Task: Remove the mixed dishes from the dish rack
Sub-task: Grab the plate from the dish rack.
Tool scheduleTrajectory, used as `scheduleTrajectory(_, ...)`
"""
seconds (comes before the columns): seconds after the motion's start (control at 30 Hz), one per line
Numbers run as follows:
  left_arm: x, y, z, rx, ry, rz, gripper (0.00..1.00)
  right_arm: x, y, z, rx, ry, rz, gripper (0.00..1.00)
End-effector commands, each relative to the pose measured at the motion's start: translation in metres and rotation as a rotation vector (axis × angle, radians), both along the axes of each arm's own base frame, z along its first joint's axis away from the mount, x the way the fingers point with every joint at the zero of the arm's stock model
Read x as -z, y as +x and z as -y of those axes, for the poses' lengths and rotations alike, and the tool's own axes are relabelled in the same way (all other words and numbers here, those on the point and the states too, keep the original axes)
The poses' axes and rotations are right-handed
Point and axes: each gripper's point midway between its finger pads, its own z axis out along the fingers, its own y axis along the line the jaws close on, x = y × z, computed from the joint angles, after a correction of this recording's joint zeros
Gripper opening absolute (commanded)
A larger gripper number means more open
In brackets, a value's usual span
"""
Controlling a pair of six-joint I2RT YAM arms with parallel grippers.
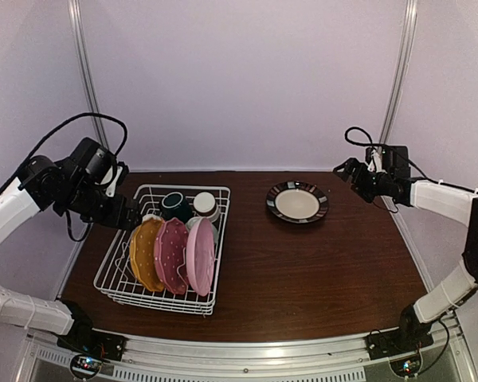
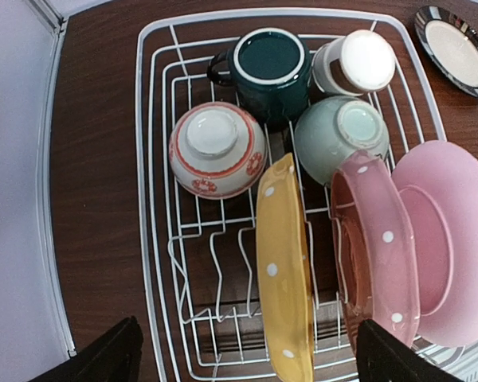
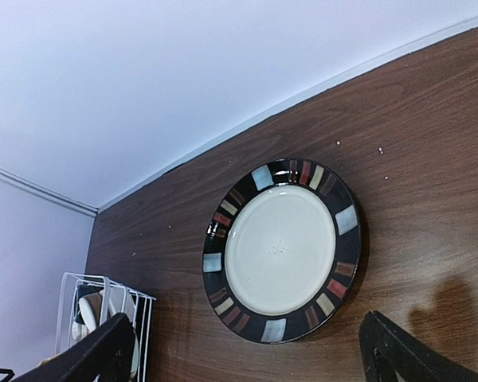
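The white wire dish rack (image 1: 111, 267) stands on the left of the table. In it the yellow dotted plate (image 2: 283, 270), the red-pink dotted plate (image 2: 378, 247) and the light pink plate (image 2: 454, 247) stand on edge. Behind them are a dark green cup (image 2: 268, 72), a beige-brown cup (image 2: 354, 62), a white-red bowl (image 2: 217, 149) and a pale green bowl (image 2: 340, 137), both bowls upside down. The dark brown plate (image 1: 297, 201) lies flat on the table. My left gripper (image 1: 131, 215) is open above the rack's left side. My right gripper (image 1: 344, 169) is open, above and to the right of the dark plate (image 3: 281, 249).
The brown table (image 1: 319, 263) is enclosed by pale walls at the back and sides. The rack's wavy slots (image 2: 215, 270) left of the yellow plate hold nothing.
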Motion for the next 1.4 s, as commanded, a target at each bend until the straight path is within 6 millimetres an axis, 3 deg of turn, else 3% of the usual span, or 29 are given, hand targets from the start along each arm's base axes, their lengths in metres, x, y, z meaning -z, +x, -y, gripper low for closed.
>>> scheduleTrajectory(0.0,0.018,-0.012,-0.004,-0.031,-0.014,-0.067,0.94,-0.035,-0.012,0.004,-0.011,-0.095,0.057,1.00)
scheduleTrajectory(0.4,0.057,-0.005,0.012,-0.034,-0.029,-0.156,0.75,-0.114,-0.048,-0.012,-0.092,-0.171,0.218,1.00)
scheduleTrajectory(0.6,0.068,0.001,0.017,-0.048,-0.036,-0.170,0.63,-0.139,-0.060,-0.020,-0.117,-0.174,0.278,1.00)
scheduleTrajectory(0.83,0.086,0.005,0.027,-0.054,-0.059,-0.206,0.51,-0.149,-0.064,-0.021,-0.124,-0.169,0.296,1.00)
scheduleTrajectory(1.1,0.101,0.010,0.029,-0.073,-0.049,-0.225,0.50,-0.148,-0.063,-0.021,-0.123,-0.171,0.288,1.00)
scheduleTrajectory(1.37,0.105,0.014,0.032,-0.084,-0.040,-0.234,0.38,-0.145,-0.061,-0.021,-0.121,-0.175,0.280,1.00)
